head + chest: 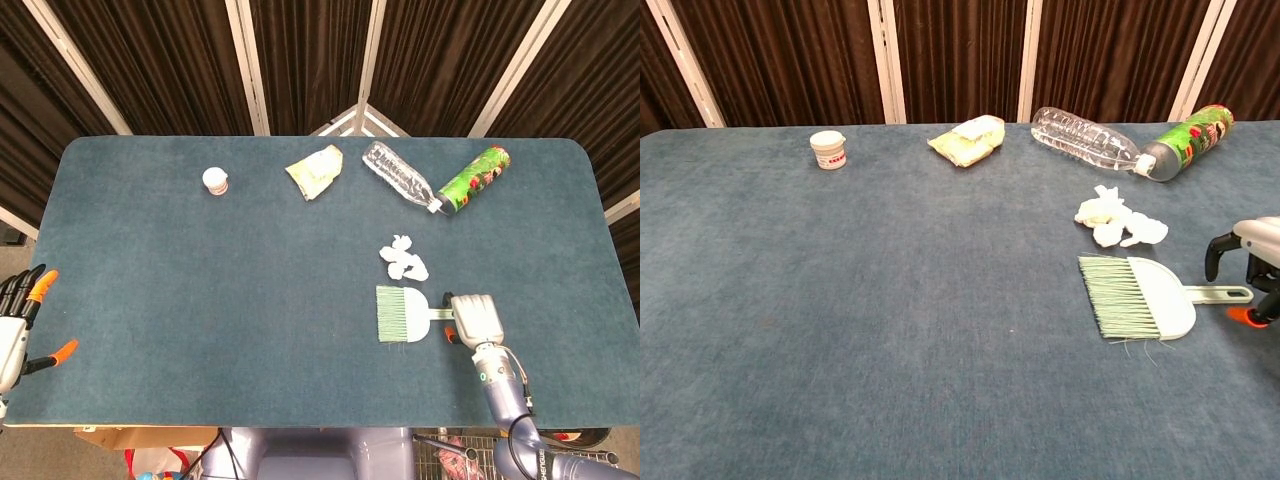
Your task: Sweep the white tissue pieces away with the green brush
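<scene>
The green brush (400,313) lies flat on the blue table (200,280), bristles to the left, its white handle (1220,294) pointing right. Just beyond it sit the white tissue pieces (403,258) in a small cluster (1118,222). My right hand (473,318) hangs over the end of the handle; in the chest view the right hand (1248,272) has a dark finger beyond the handle and an orange-tipped thumb on the near side, without clamping it. At the table's left front corner my left hand (20,325) hovers with fingers spread, holding nothing.
Along the far side lie a clear plastic bottle (400,176), a green printed can (474,178), a yellow packet (315,171) and a small white jar (215,180).
</scene>
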`<action>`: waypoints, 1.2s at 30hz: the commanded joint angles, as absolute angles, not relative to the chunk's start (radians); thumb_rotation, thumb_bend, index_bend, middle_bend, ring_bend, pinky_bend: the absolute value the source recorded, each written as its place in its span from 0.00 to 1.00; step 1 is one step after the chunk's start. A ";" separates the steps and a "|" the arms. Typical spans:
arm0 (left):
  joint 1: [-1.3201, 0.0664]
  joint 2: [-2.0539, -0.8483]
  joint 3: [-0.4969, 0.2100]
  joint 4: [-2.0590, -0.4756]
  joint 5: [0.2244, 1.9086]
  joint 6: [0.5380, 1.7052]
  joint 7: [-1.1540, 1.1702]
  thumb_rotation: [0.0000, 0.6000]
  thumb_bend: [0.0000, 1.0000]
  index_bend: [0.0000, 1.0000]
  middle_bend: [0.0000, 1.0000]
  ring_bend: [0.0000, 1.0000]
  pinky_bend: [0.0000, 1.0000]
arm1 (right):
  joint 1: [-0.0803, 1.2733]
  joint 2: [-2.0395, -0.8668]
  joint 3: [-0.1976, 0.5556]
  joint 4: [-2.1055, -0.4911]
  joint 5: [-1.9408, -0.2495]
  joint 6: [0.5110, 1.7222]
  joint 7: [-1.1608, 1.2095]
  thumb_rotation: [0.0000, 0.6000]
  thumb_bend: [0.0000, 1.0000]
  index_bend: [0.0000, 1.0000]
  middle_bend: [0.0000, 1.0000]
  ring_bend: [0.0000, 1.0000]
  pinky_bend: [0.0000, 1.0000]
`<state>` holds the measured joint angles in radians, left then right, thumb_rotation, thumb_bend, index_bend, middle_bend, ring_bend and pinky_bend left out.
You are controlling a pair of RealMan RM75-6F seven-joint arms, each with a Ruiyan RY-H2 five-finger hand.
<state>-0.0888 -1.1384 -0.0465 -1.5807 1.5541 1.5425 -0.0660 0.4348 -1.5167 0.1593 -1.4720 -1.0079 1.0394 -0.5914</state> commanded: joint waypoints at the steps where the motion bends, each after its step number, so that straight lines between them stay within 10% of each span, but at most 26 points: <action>1: -0.089 -1.138 -0.046 -1.581 1.555 1.542 -0.067 1.00 0.00 0.00 0.00 0.00 0.02 | 0.443 -1.530 0.158 -1.450 -0.996 1.034 -0.590 1.00 0.31 0.45 0.99 0.98 0.79; 16: -0.094 -1.137 -0.045 -1.584 1.555 1.534 -0.068 1.00 0.00 0.00 0.00 0.00 0.02 | 0.452 -1.573 0.146 -1.390 -0.989 1.045 -0.555 1.00 0.32 0.55 0.99 0.98 0.79; 24: -0.094 -1.137 -0.044 -1.584 1.556 1.535 -0.071 1.00 0.00 0.00 0.00 0.00 0.02 | 0.465 -1.550 0.154 -1.427 -1.011 1.063 -0.551 1.00 0.60 0.76 0.99 0.98 0.79; 36: -0.096 -1.136 -0.042 -1.586 1.559 1.532 -0.072 1.00 0.00 0.00 0.00 0.00 0.02 | 0.507 -1.406 0.200 -1.642 -1.078 1.115 -0.615 1.00 0.65 0.80 0.99 0.98 0.79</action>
<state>-0.0962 -1.1362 -0.0424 -1.5859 1.5590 1.5324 -0.0721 0.4928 -1.4365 0.1867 -1.6058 -1.0752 1.1074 -0.5862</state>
